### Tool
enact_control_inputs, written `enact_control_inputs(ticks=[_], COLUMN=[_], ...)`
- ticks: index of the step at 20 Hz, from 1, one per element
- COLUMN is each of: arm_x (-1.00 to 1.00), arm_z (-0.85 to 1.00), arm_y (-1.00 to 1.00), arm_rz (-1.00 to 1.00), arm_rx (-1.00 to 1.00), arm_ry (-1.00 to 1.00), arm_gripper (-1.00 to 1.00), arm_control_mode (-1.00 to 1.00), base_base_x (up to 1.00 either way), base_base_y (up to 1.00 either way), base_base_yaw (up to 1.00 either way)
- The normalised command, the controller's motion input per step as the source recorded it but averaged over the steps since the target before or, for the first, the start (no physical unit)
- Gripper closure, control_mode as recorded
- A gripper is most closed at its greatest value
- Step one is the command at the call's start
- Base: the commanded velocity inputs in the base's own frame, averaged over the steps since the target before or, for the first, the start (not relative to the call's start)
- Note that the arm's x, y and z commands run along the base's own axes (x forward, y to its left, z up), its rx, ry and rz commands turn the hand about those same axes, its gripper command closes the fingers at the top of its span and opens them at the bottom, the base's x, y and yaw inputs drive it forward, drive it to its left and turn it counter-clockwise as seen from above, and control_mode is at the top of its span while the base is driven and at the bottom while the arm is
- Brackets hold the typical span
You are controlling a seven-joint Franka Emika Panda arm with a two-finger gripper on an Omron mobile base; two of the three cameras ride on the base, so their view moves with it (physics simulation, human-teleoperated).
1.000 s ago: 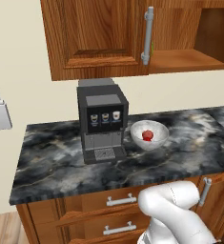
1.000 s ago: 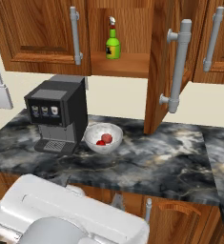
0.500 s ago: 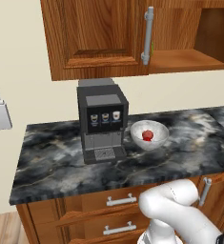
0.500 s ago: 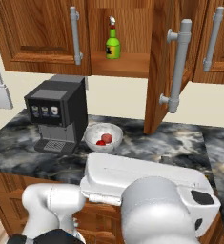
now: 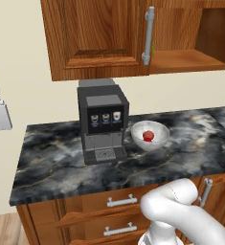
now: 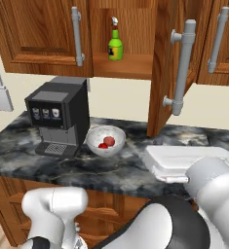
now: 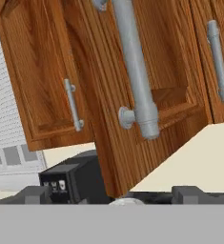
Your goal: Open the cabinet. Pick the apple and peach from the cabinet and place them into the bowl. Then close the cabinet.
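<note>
cabinet door standing open, jaws spread in front of its handle

the jaws (image 7: 113, 194) are spread wide and hold nothing; in the hand view their two dark tips sit low, one at each side, and the open door (image 7: 132, 95) of the cabinet (image 6: 33, 34) fills the space above and between them; the door's long grey handle (image 7: 135, 66) runs up just above the midpoint of the jaws, apart from them, with its lower end nearest.

in the right base view the same door (image 6: 165, 63) swings out toward the camera, edge on, and the shelf (image 6: 123, 65) behind it carries a green bottle (image 6: 115, 46); the cabinet's other door is shut.

the bowl (image 6: 105, 141) stands on the table (image 6: 111, 168), well below the jaws, just beside a black coffee machine (image 6: 57, 116) on its right as seen from the base; inside the bowl lie red fruit, one clear in the left base view (image 5: 148, 136) and what look like two in the right base view; which is the apple and which the peach i cannot tell.

the table is dark marble with pale veins; beneath it are wooden drawers (image 5: 118, 215) with short grey handles; the wall (image 5: 18, 72) behind is cream.
</note>
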Motion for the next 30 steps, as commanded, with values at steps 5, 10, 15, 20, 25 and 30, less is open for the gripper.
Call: enact_control_inputs(ticks=[5,10,15,20,25,30], arm_x=[1.0,1.0,1.0,1.0,0.98,0.95], arm_z=[-0.27,0.0,0.0,0.1,0.11,0.02], arm_y=[-0.2,-0.3,-0.19,0.09,0.56,0.9], arm_rz=[0.1,0.06,0.01,-0.06,-0.21,-0.39], arm_rx=[0.0,0.0,0.0,0.0,-0.03,-0.09], arm_ry=[-0.02,0.0,0.0,0.0,-0.02,-0.11], arm_gripper=[-1.0,-1.0,-1.0,-1.0,-1.0,-1.0], arm_control_mode=[-1.0,-1.0,-1.0,-1.0,-1.0,-1.0], base_base_x=[0.0,0.0,0.0,0.0,0.0,0.0], base_base_y=[0.0,0.0,0.0,0.0,0.0,0.0], base_base_yaw=[0.0,0.0,0.0,0.0,0.0,0.0])
